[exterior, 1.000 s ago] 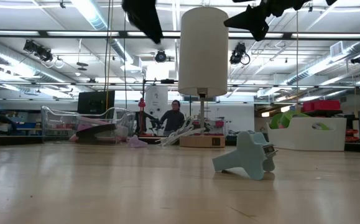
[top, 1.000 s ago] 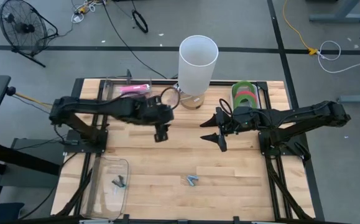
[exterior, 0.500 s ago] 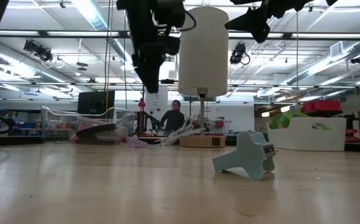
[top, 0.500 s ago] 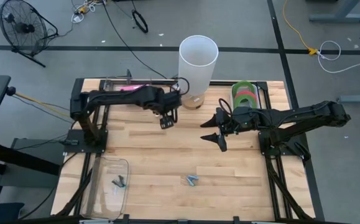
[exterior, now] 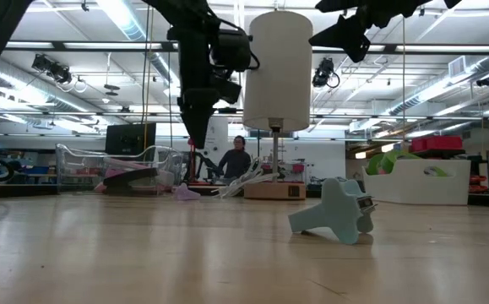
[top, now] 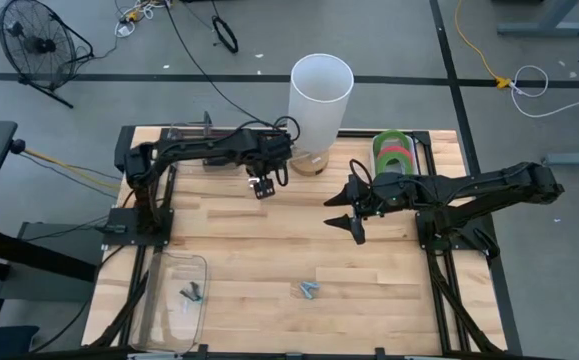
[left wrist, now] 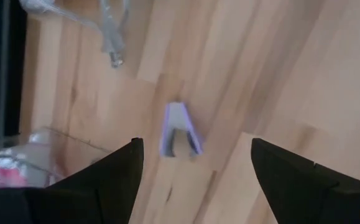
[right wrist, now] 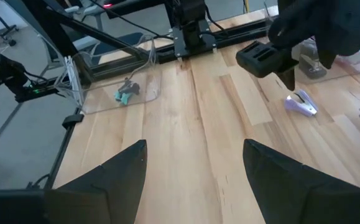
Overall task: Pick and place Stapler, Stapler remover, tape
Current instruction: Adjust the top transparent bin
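- The clear tray [top: 159, 300] at the near left corner of the desk [top: 269, 250] already has one small grey-blue stapler remover [top: 191, 293] in it.
- At the far left, a clear bin [exterior: 100, 160] holds a pink and dark item [exterior: 130, 176], which I take to be the stapler. It is not yet picked.
- The left gripper [top: 261, 187] has just changed. A second ago it hung over the middle of the desk, and now it has swung to the far side, just beside the lamp base. Its fingers are spread and hold nothing.
- The left wrist view looks straight down on a lilac stapler remover [left wrist: 180, 130] between those spread fingers. I judge that this is the next pick, with the descent already begun.
- The tall white lamp shade [top: 321, 95] stands close by, and a loose cable [left wrist: 108, 37] lies near the lilac piece. I would watch both on the way down.
- A light blue stapler remover [top: 309, 290] lies alone near the front middle, well apart from both arms.
- The right gripper [top: 354, 212] has not moved. It hovers right of centre, released and empty.
- The tape [top: 394, 150], green and red rings, sits at the far right of the desk behind the right arm, untouched.
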`<act>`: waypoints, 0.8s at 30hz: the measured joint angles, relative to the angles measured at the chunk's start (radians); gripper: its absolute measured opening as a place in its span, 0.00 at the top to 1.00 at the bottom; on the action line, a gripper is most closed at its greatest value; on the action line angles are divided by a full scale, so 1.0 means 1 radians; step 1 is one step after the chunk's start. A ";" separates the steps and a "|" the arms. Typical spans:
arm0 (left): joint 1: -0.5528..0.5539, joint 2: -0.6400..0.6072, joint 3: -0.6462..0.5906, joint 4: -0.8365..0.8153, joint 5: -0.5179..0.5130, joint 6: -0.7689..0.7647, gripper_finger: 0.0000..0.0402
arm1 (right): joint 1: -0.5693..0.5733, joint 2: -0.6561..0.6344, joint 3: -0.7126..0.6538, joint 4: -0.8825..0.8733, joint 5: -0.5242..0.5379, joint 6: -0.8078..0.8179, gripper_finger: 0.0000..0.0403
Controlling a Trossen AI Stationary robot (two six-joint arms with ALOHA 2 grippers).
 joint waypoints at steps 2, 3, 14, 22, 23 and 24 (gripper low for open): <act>0.002 0.012 0.001 0.006 -0.019 0.000 0.25 | 0.000 0.000 0.000 0.000 0.013 0.000 0.35; 0.005 0.016 0.001 0.004 -0.023 -0.003 0.25 | 0.000 0.000 0.000 0.000 0.027 0.000 0.35; -0.036 0.011 0.001 -0.113 -0.007 -0.130 0.25 | 0.000 0.000 0.000 0.013 0.078 -0.004 0.35; -0.109 0.001 0.000 -0.194 -0.046 -0.169 0.25 | 0.000 0.000 0.000 0.020 0.078 -0.004 0.35; -0.115 -0.001 0.000 -0.197 -0.047 -0.176 0.25 | 0.000 0.000 0.000 0.021 0.078 -0.004 0.35; -0.121 -0.005 0.000 -0.193 -0.049 -0.183 0.25 | 0.000 0.000 0.000 0.022 0.078 -0.004 0.35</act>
